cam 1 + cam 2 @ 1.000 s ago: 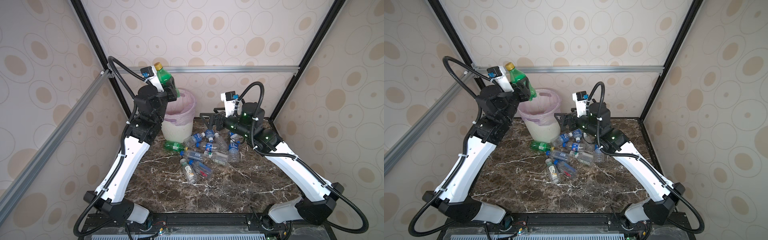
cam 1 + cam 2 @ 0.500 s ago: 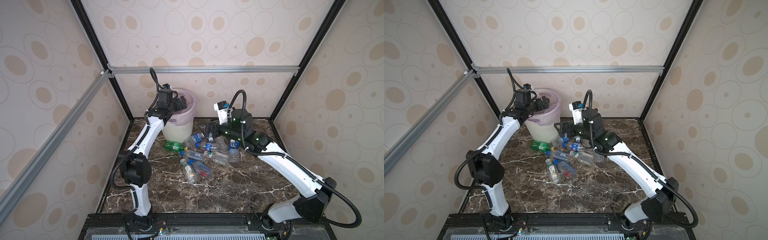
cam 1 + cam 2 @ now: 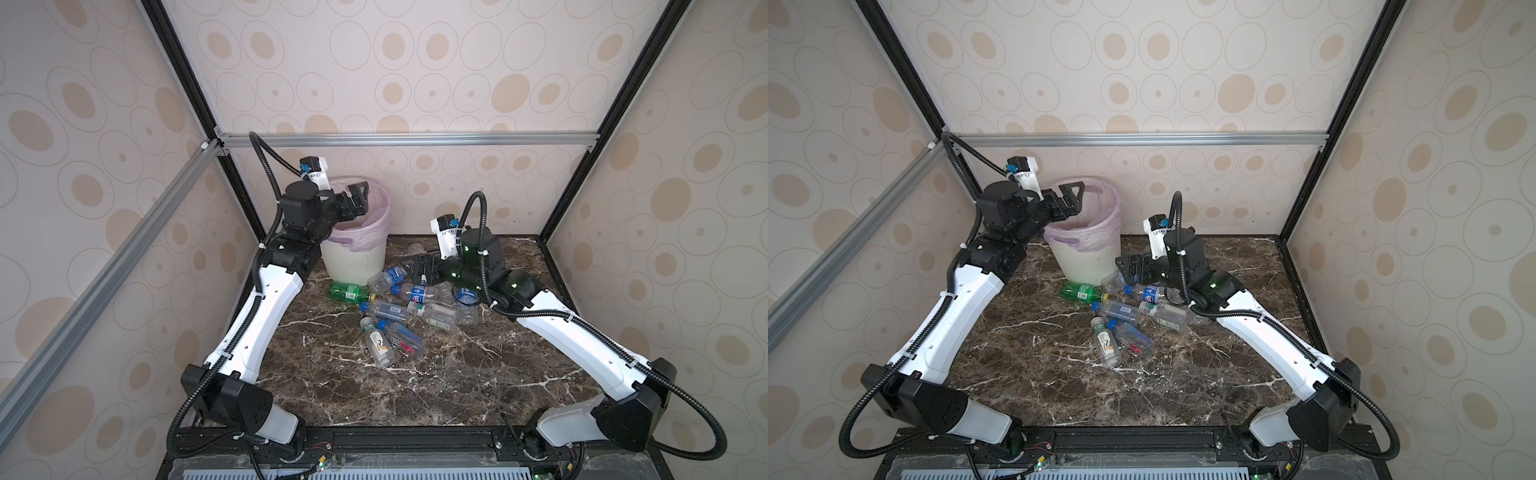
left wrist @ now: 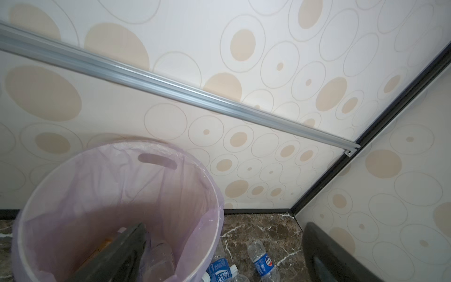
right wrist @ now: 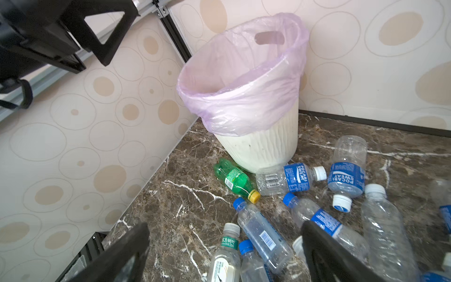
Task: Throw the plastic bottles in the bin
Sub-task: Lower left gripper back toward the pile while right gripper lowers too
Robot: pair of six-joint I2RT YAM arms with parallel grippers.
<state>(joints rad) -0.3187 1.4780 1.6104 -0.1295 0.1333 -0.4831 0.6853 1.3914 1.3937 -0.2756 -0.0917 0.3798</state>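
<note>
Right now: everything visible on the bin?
The bin is a round white ribbed plastic wastebasket, upright at the back left of the marble table, lined with a pale pink bag folded over its rim. A clear bottle lies inside. A Pocari Sweat bottle lies against its base. The open left gripper hovers over its mouth.

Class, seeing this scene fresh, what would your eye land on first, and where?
The white bin with its pink liner in the back left corner, the open left gripper hovering above its mouth. Then the plastic bottles strewn on the marble table before it, one green bottle among them.
</note>
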